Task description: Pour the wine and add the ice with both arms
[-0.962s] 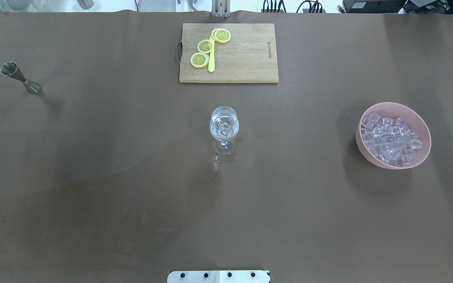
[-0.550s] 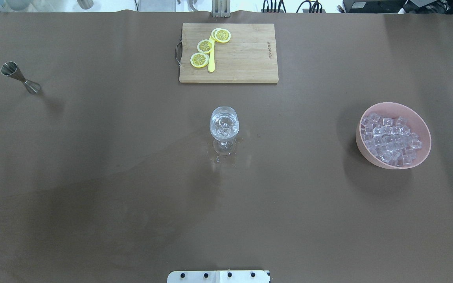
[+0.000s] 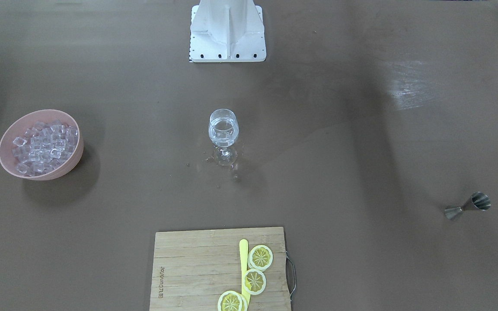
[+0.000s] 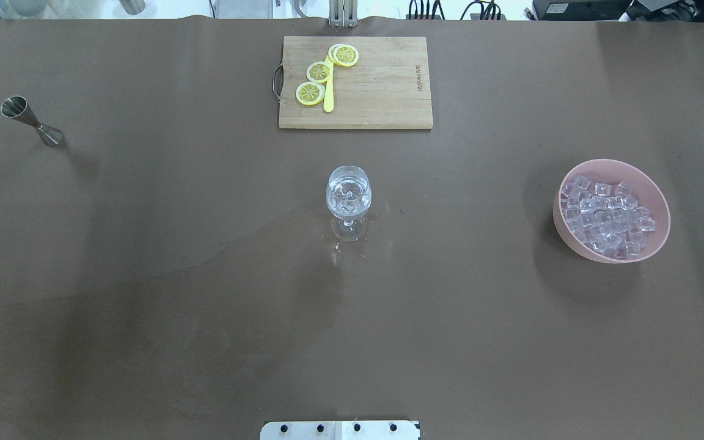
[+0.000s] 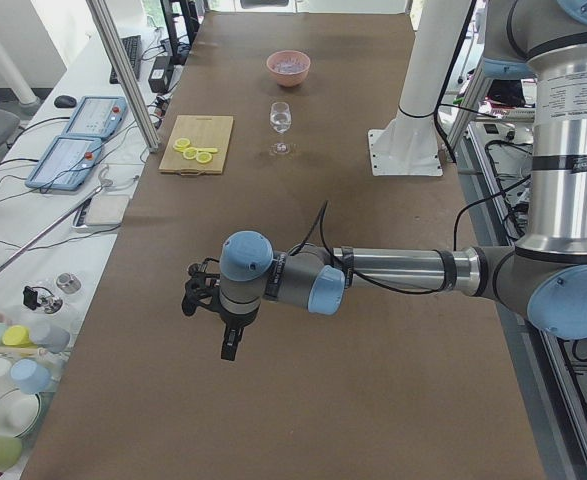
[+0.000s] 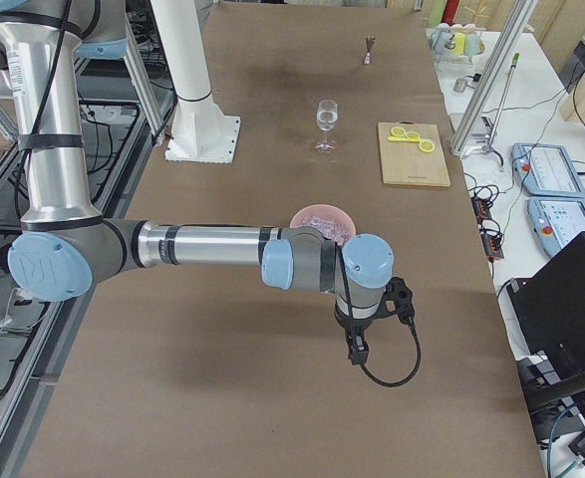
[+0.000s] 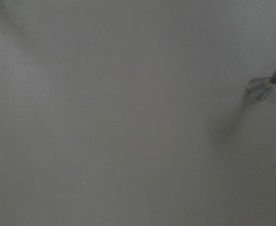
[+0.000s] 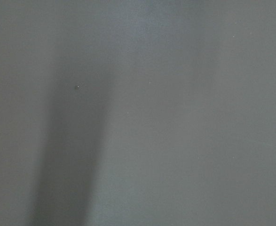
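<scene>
Seen from the front-facing camera, a stemmed glass (image 3: 223, 129) stands upright mid-table on the brown table (image 3: 361, 129), in front of the white base (image 3: 227, 30), with the wine (image 3: 222, 135) sitting clear in its bowl and small wet drops (image 3: 208, 160) scattered around its foot; the ice (image 3: 41, 144) is heaped in a pink bowl (image 3: 74, 162) well apart on the robot's right side, a steel jigger (image 3: 467, 207) sits far off on its left side, and a wooden cutting board (image 3: 197, 268) carries lemon slices (image 3: 260, 257) beside a yellow stick (image 3: 243, 255). The overhead view shows only clear liquid inside the glass as well, and neither arm reaches into it. In the exterior left view the left arm (image 5: 393, 270) stretches low over the near end of the table, the left gripper (image 5: 229, 350) pointing down, well away from the glass; whether its fingers are spread or pressed together cannot be told. The exterior right view shows the right arm (image 6: 202, 244) likewise extended, the right gripper (image 6: 356, 354) hanging just this side of the pink bowl, its state equally unreadable. The left wrist camera shows bare table and the jigger's foot at the right edge. The right wrist camera shows only blurred table surface
</scene>
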`<act>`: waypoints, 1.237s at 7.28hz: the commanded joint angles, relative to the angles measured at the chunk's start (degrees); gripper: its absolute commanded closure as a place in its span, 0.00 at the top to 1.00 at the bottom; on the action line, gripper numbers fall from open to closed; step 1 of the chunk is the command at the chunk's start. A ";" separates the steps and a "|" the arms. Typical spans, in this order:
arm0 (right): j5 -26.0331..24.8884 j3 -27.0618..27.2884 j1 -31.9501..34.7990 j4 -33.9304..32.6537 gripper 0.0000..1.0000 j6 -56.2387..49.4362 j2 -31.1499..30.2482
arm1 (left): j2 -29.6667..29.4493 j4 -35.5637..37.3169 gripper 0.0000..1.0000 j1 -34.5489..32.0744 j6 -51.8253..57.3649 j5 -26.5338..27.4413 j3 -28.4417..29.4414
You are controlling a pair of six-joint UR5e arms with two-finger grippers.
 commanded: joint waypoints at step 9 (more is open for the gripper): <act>0.50 3.46 -0.77 -0.19 1.00 -0.44 -1.23 | 1.35 -0.20 0.99 0.82 -4.40 -5.95 -3.49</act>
